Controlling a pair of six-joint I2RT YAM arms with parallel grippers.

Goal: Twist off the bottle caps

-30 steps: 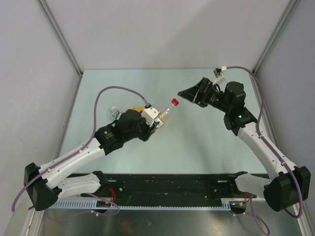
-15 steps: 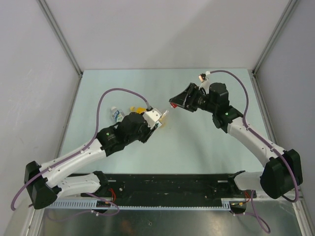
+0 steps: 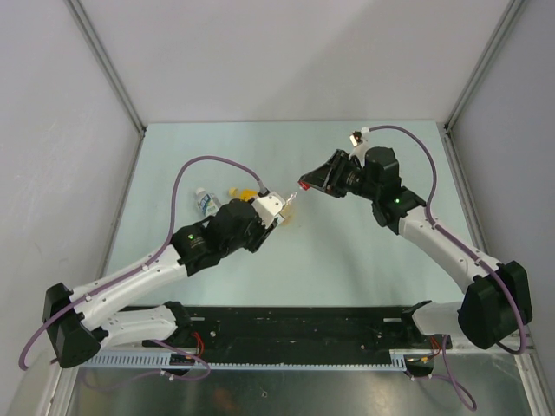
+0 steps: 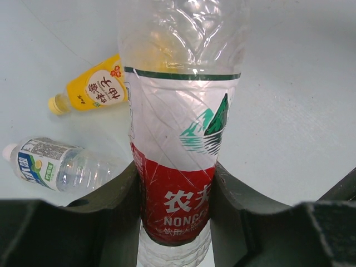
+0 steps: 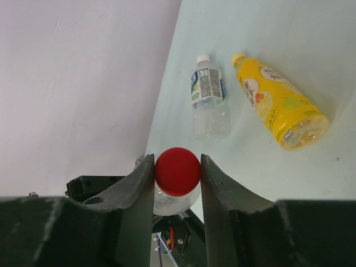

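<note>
The left pincer (image 3: 279, 212) is clamped on the slim clear bottle (image 4: 178, 144) across its red label, holding it raised above the desk (image 3: 364, 251) with the neck angled toward the right arm. The right pincer (image 3: 308, 184) is closed on the red cap (image 5: 177, 171), one finger pressed against each side. The yellow bottle (image 5: 278, 105) and the short clear bottle (image 5: 210, 100) lie side by side on the desk, well apart from both pincers and both capped.

Probable faults at this stage:

- Bottle rotates with the cap. Cause: the wall is thin and the label smooth, so the left grip may slip under torque
- Cap slips between the fingers. Cause: the cap is round, contact is limited to two narrow lines, and it sits close to the fingertips
- Bottle neck bends or the body buckles. Cause: the wrist's turning axis is not in line with the neck
- Freed cap drops and rolls. Cause: the grip is released over the desk before the cap is lowered

Whether the bottle holds liquid cannot be determined
</note>
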